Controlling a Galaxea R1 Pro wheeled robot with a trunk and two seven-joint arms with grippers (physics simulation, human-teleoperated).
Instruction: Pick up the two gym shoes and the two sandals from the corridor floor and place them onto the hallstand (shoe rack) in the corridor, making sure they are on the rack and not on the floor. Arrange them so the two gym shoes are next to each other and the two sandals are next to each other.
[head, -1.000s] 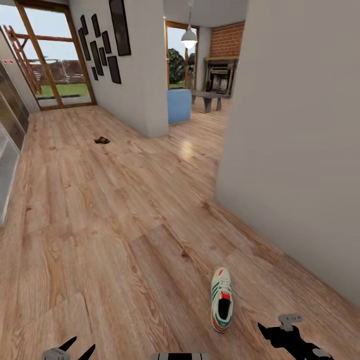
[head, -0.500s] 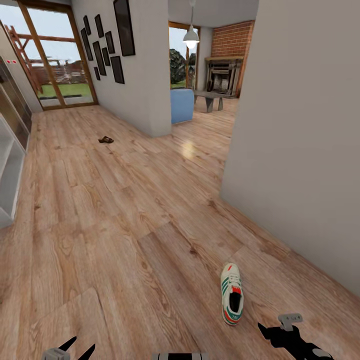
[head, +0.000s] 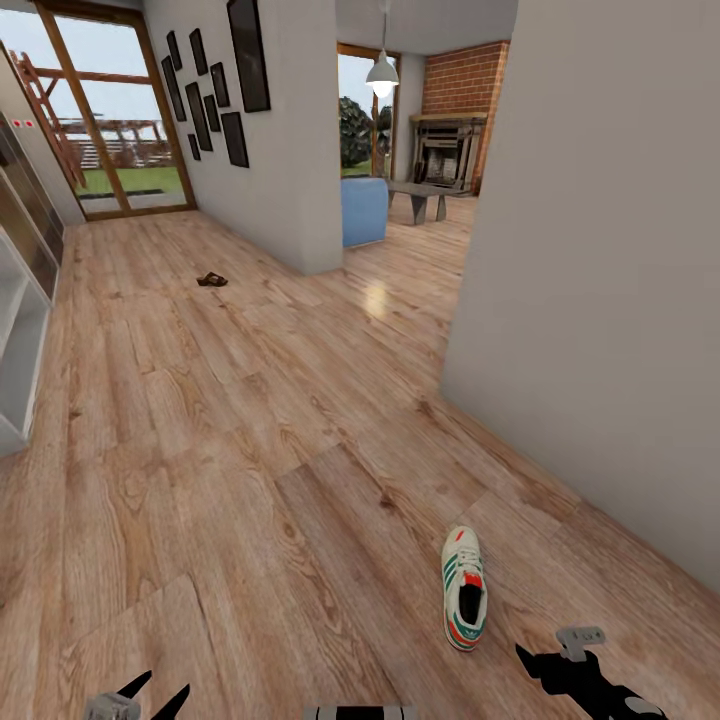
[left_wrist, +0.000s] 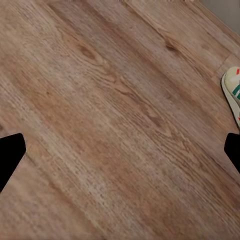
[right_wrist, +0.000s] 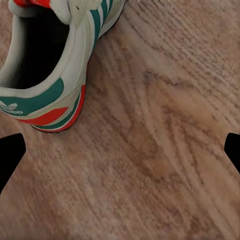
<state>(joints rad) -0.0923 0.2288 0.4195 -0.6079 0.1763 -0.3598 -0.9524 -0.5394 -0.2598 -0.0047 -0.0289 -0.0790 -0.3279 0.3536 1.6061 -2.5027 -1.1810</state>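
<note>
One gym shoe (head: 464, 590), white with green stripes and red patches, lies on the corridor floor (head: 250, 450) close in front of me, toe pointing away. Its heel also shows in the right wrist view (right_wrist: 45, 65), and its edge in the left wrist view (left_wrist: 232, 90). A dark brown sandal (head: 211, 280) lies far up the corridor near the picture wall. My left gripper (head: 160, 692) (left_wrist: 120, 155) hangs open over bare planks, left of the shoe. My right gripper (head: 540, 668) (right_wrist: 120, 155) hangs open just right of and behind the shoe's heel, holding nothing.
A grey wall (head: 600, 300) runs along the right and ends at a corner ahead of the shoe. A white open shelf unit (head: 15, 350) stands at the left edge. Glass doors (head: 110, 120) close the far end; a blue armchair (head: 362, 210) sits beyond the opening.
The whole picture shifted slightly to the right between one second and half a second ago, so the camera moved. Since then it holds still. Both grippers keep their pose.
</note>
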